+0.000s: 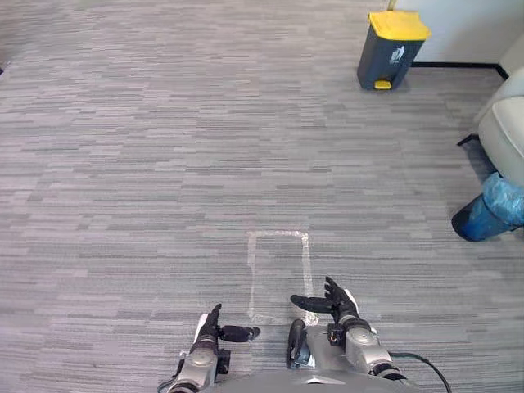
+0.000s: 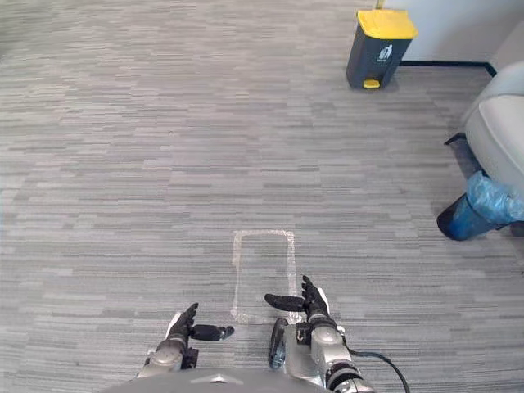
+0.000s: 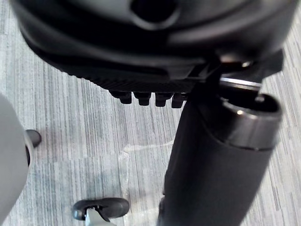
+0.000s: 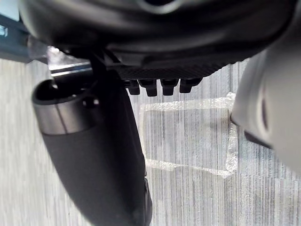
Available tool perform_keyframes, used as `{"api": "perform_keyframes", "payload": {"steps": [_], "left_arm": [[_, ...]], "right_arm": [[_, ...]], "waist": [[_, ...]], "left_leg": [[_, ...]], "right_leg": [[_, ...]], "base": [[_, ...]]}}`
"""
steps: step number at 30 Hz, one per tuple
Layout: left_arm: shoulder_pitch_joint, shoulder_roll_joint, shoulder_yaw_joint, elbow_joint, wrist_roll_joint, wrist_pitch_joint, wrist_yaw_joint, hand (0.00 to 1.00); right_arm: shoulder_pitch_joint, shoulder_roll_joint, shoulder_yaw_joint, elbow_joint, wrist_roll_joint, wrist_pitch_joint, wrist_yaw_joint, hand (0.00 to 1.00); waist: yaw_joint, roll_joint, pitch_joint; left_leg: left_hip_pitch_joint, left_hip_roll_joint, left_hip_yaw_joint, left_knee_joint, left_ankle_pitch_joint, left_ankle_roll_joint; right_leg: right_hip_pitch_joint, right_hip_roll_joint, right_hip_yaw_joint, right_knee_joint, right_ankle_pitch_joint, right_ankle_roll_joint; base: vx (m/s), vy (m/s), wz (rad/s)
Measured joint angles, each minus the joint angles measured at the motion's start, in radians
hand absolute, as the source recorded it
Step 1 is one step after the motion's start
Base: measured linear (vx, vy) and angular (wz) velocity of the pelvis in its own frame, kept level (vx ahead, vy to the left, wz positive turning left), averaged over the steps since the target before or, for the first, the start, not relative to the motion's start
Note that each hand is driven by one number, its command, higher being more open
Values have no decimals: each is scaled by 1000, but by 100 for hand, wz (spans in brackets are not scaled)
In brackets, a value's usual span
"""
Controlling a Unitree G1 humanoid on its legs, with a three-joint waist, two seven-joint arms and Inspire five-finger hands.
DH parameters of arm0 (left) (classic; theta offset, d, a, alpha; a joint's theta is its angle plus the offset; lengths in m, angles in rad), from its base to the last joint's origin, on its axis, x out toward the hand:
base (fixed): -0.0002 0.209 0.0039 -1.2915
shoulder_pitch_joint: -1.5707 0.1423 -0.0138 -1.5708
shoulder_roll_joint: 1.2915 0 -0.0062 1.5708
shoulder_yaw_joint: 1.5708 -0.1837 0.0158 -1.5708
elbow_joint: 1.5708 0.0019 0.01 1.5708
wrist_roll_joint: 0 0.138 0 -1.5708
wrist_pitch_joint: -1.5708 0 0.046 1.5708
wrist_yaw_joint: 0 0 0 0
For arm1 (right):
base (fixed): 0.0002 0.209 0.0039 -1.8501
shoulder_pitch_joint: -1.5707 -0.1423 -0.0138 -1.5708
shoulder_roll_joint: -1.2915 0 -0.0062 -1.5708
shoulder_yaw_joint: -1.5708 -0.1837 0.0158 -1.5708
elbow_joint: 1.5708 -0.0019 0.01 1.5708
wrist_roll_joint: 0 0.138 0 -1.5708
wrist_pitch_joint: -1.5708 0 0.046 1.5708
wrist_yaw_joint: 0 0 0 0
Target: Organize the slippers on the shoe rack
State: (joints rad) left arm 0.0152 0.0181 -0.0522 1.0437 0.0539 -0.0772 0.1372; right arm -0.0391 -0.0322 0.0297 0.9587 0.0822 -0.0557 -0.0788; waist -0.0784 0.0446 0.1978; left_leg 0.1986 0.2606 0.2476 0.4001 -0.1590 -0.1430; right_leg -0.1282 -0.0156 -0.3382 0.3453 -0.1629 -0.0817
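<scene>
My left hand (image 1: 210,331) and right hand (image 1: 339,309) hang spread, empty, by a taped rectangle (image 1: 280,274) on the floor (image 1: 164,205); I judge slippers light, floppy, best pinched at the heel.

Both head views look steeply down from above at the grey carpet (image 1: 147,164) and on to a far bin (image 1: 391,51), set slightly apart sideways, while each wrist view looks from very close along the left hand (image 3: 141,52) or right hand (image 4: 150,42); all four share the taped rectangle (image 1: 280,275).
</scene>
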Motion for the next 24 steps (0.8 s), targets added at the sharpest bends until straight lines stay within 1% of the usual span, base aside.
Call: {"api": "perform_keyframes", "payload": {"steps": [1,2,3,4,5,6,7,8,9,10,11,12,13,14,15,16,17,18,19,20,21,22,23,24], "left_arm": [[2,-11,19,-14,0,0,-1,100],[11,-21,39,-37,0,-1,-1,100],[13,-22,39,-43,0,-2,0,100],[11,-21,39,-45,0,-4,-1,100],[11,-21,39,-51,0,-4,0,100],[12,-21,39,-59,0,-3,1,100],[10,-20,39,-59,0,-2,2,100],[5,-18,38,-60,0,-2,3,100],[2,-16,37,-62,-1,-2,4,100],[1,-16,35,-62,-1,-2,5,100],[3,-18,31,-61,-2,-3,7,100],[8,-24,27,-59,-4,-1,6,100],[-1,-19,26,-50,-3,-2,8,100],[2,-2,19,-50,-2,-6,10,100],[5,9,10,-42,-2,-7,9,100],[2,12,4,-36,-2,-4,9,100],[2,13,-10,-33,-2,0,9,100],[4,14,-14,-32,-2,0,7,100],[6,21,-20,-32,-2,0,8,100],[14,33,-25,-26,-2,0,11,100],[14,39,-28,-18,-2,0,13,100],[16,47,-35,-14,-2,1,17,100],[18,53,-43,-14,-2,1,19,100],[18,58,-44,-13,-2,1,18,100]], "right_arm": [[16,-6,-9,-4,1,0,-3,100],[26,-8,-11,-4,2,1,-11,100],[32,-8,-11,-4,2,1,-13,100],[35,-8,-11,-1,2,2,-13,100],[35,-7,-11,2,2,3,-13,100],[31,-6,-11,9,2,4,-13,100],[29,-4,-11,12,3,5,-13,100],[27,0,-14,17,3,7,-13,100],[26,5,-23,18,4,8,-14,100],[30,5,-31,17,7,7,-14,100],[33,2,-33,16,8,7,-15,100],[36,-13,-34,19,8,8,-16,100],[32,-5,-41,28,9,9,-19,100],[38,4,-47,25,9,3,-19,100],[43,17,-49,30,9,3,-18,100],[41,22,-50,30,9,6,-18,100],[29,19,-49,30,9,7,-16,100],[24,19,-49,30,9,7,-15,100],[16,21,-49,32,8,7,-14,100],[9,27,-46,36,8,7,-12,100],[6,31,-43,37,8,4,-11,100],[2,35,-30,37,6,4,-9,100],[-2,40,-27,38,4,4,-8,100],[-7,46,-27,39,-2,4,-8,100]], "waist": [[3,-3,1],[8,-8,-3],[11,-12,-6],[15,-19,-10],[18,-19,-11],[24,-18,-11],[27,-18,-10],[32,-22,-8],[33,-34,0],[33,-32,-1],[33,-24,-6],[33,6,-12],[27,-15,-16],[22,-33,-27],[26,-57,-26],[26,-57,-26],[25,-45,-20],[25,-42,-18],[25,-43,-17],[22,-36,-16],[22,-34,-16],[22,-27,-15],[22,-24,-13],[22,-20,-11]], "left_leg": [[-52,34,-24,172,17,-43],[-106,47,-19,299,-23,-60],[-131,46,-10,338,-44,-55],[-171,38,14,358,-79,-33],[-200,23,20,333,-101,-13],[-227,-1,16,267,-119,5],[-241,-20,5,214,-127,4],[-257,-70,-33,107,-128,8],[-271,-133,-108,-19,-114,17],[-276,-163,-158,-95,-79,30],[-278,-170,-185,-141,-37,32],[-290,-161,-212,-169,111,63],[-270,-176,-195,-146,98,68],[-247,-191,-169,-165,73,90],[-217,-211,-125,-173,45,106],[-209,-215,-112,-171,33,112],[-182,-212,-73,-179,17,124],[-162,-212,-49,-191,12,127],[-120,-211,1,-212,9,134],[-80,-208,40,-237,6,139],[-59,-203,56,-256,6,139],[-35,-189,78,-282,6,138],[-28,-177,94,-291,6,138],[-22,-160,115,-300,7,136]], "right_leg": [[76,14,-6,-61,0,-1],[127,19,-2,-101,-4,-8],[146,19,4,-118,-4,-8],[175,19,19,-146,0,-1],[193,19,36,-165,3,2],[205,18,67,-177,5,6],[213,15,88,-184,7,9],[227,-2,128,-191,9,13],[243,-29,170,-195,9,22],[254,-36,190,-199,7,41],[259,-36,204,-200,5,57],[278,-20,239,-202,-20,99],[289,-43,260,-196,-28,115],[283,-67,273,-175,-40,134],[273,-96,308,-132,-69,151],[255,-104,320,-94,-74,159],[197,-108,336,28,-76,163],[158,-115,338,108,-76,164],[101,-137,321,228,-69,175],[69,-170,228,299,-83,163],[65,-185,166,311,-93,147],[56,-199,61,313,-111,125],[48,-206,-9,307,-120,122],[30,-218,-113,288,-122,117]], "base": [[303,-87,15],[239,-58,5],[340,-37,-18],[260,13,-31],[358,51,-57],[191,56,-67],[192,92,-91],[191,121,-105],[287,195,-110],[243,180,-88],[257,200,-86],[308,238,-75],[257,198,-74],[329,271,-66],[183,159,-66],[250,250,-83],[105,142,-71],[180,238,-98],[231,246,-104],[238,214,-99],[244,137,-82],[162,39,-55],[234,-27,-60],[153,-45,-49]]}}
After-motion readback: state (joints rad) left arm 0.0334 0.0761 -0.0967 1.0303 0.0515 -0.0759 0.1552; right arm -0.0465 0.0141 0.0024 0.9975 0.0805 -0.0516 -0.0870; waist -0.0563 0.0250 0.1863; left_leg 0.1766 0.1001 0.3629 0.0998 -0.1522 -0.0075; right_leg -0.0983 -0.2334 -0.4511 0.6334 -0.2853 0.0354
